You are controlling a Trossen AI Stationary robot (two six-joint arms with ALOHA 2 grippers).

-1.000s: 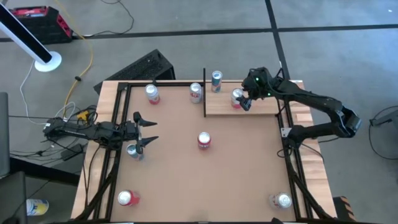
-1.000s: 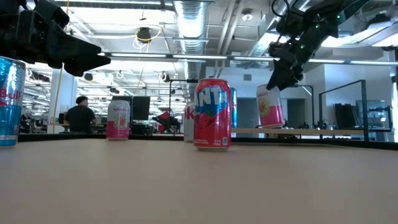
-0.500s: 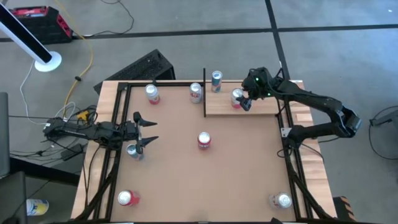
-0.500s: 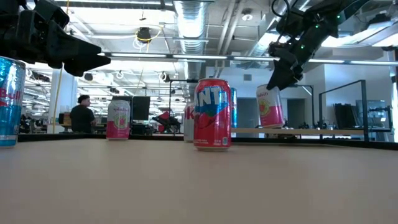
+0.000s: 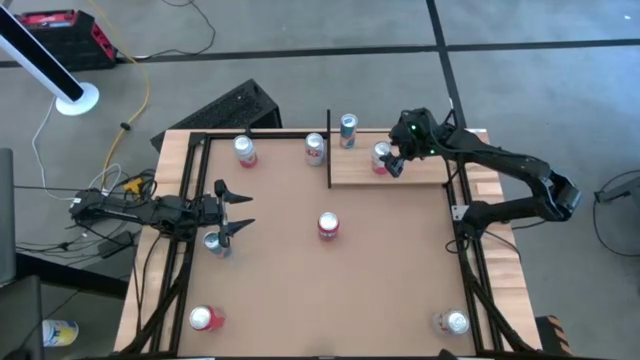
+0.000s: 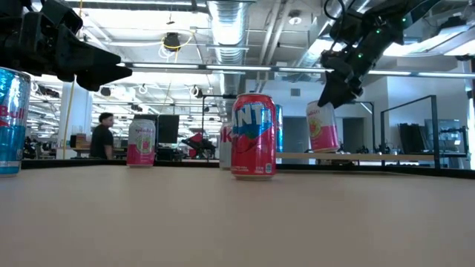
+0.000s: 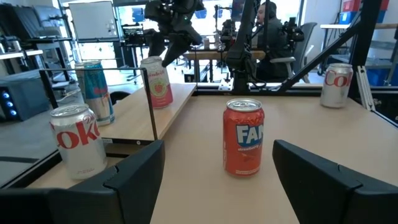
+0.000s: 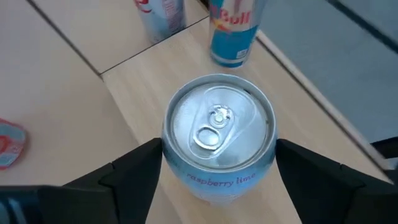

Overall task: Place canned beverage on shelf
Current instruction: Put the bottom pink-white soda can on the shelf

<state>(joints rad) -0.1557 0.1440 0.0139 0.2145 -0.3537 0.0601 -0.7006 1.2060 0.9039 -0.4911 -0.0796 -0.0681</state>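
The right gripper (image 5: 392, 160) is grasping the pink can (image 6: 323, 127), labelled "raspberry lime", slightly tilted, top upward, on the shelf (image 5: 425, 172). The left gripper (image 5: 236, 211) is hanging released.

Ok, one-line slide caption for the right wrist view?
Right gripper, fingers either side of a raspberry lime can on the pale wood shelf, a blue can beyond.

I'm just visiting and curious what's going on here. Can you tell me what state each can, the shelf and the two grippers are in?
Pink can: upright on the shelf, tab closed, between the right fingers.
Shelf: holds the pink can and a blue can, also upright.
Red Fanta can: upright mid-table, unopened.
Right gripper: around the pink can; grip unclear.
Left gripper: fingers open, empty, at the table's left side.
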